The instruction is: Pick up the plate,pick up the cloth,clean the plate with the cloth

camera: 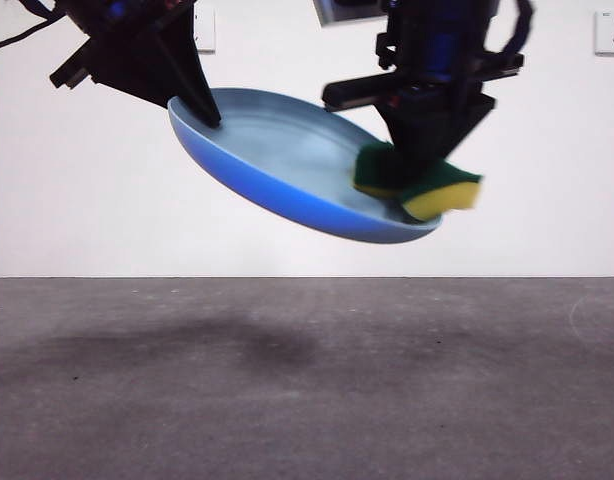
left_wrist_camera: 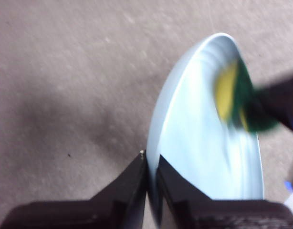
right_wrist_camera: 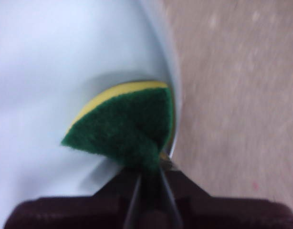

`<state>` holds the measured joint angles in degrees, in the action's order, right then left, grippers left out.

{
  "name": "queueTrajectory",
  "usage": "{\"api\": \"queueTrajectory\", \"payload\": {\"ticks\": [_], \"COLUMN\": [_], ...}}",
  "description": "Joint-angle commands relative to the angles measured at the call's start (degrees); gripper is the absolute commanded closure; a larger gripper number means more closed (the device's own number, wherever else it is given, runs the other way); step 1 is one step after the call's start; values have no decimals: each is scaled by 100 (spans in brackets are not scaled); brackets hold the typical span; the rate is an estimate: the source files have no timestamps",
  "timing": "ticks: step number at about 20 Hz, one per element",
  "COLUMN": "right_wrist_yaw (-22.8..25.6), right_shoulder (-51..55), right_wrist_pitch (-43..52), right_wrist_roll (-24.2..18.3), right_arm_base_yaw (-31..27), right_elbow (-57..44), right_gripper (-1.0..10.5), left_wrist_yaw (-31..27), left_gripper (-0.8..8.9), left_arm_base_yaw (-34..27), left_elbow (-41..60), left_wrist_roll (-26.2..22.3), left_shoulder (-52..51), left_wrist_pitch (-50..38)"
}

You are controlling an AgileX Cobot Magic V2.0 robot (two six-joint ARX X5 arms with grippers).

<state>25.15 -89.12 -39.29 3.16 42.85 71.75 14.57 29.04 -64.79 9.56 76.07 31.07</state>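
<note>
The light-blue plate hangs tilted in the air above the table. My left gripper is shut on its upper left rim; the left wrist view shows the jaws pinching the plate edge. My right gripper is shut on the cloth, a yellow sponge with a green scouring layer. The cloth presses on the inside of the plate near its lower right rim. In the left wrist view the cloth is blurred.
The grey table top lies well below the plate, which casts a soft shadow on it. A white wall with power sockets stands behind.
</note>
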Motion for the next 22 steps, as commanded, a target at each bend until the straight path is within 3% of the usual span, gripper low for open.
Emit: {"api": "queueTrajectory", "payload": {"ticks": [1, 4, 6, 7, 9, 12, 15, 16, 18, 22], "right_wrist_yaw": [-326, -2422, -3539, -3939, -4177, -3630, -1775, -1440, -1209, -1163], "right_shoulder": [-83, -83, -87, -87, -87, -87, -33, 31, 275, 713], "right_wrist_pitch": [896, 1582, 1567, 1416, 894, -144, -761, -778, -706, -522], "right_wrist_roll": [-24, 122, 247, 240, 227, -52, -83, -37, 17, 94], "right_arm_base_yaw": [-168, -197, -162, -107, -98, -118, -122, -122, -120, -120], "right_elbow": [-74, -74, -74, -74, -74, -74, -74, -74, -74, -74], "right_gripper": [962, 963, 963, 963, 963, 963, 963, 963, 963, 963], "left_wrist_yaw": [505, 501, 487, 426, 260, -37, -1102, -1425, -1895, -1963], "left_gripper": [821, 821, 821, 821, 821, 821, 821, 821, 821, 821], "left_arm_base_yaw": [63, 57, 46, 42, 31, -59, -199, -236, -387, -684], "left_elbow": [-31, -31, -31, -31, -31, -31, -31, -31, -28, -28], "left_wrist_roll": [-120, -118, -118, -109, -68, -70, -470, -608, -839, -887], "left_shoulder": [-33, -33, -33, -33, -33, -33, -28, -13, 98, 439], "left_wrist_pitch": [120, 39, -98, -247, -557, -796, -726, -673, -549, -433]}}
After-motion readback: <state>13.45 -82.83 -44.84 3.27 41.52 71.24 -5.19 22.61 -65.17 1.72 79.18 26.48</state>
